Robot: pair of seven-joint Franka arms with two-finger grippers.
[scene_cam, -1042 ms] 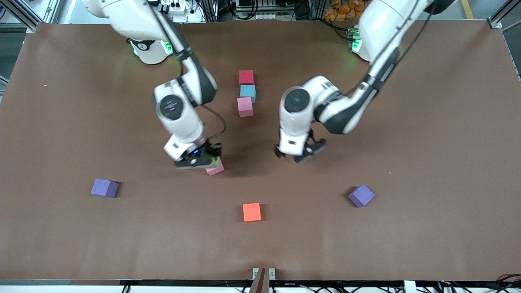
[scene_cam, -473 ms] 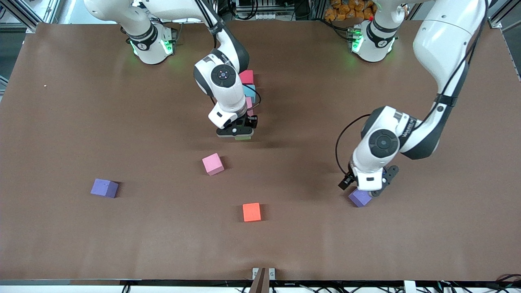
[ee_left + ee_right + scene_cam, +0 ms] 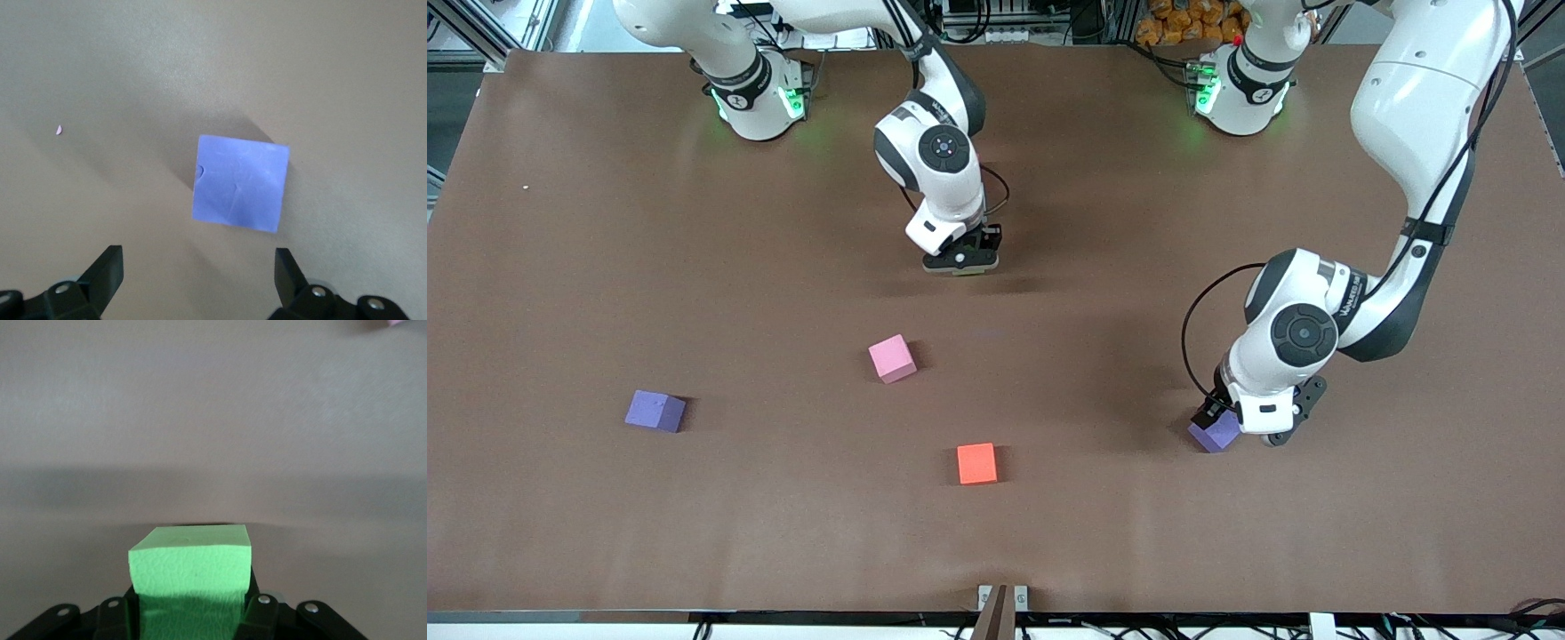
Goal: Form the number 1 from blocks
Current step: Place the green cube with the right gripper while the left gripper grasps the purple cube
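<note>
My right gripper (image 3: 961, 261) is shut on a green block (image 3: 191, 565), held just above the table at its middle. The right arm hides the crimson and light blue blocks in the front view. Only a pink sliver (image 3: 397, 322) shows at the edge of the right wrist view. My left gripper (image 3: 1250, 425) hangs open over a purple block (image 3: 1213, 435) toward the left arm's end. In the left wrist view that purple block (image 3: 241, 183) lies flat on the table ahead of the open fingers (image 3: 105, 269), not between them.
Three loose blocks lie on the brown table (image 3: 605, 267): a pink one (image 3: 892, 358), a second purple one (image 3: 655, 411) toward the right arm's end, and an orange one (image 3: 977, 463) nearest the front camera.
The right gripper has carried the green block away from the loose pink block to the row of blocks, which the arm now covers. The left gripper has crossed to the purple block and now hangs over it.
</note>
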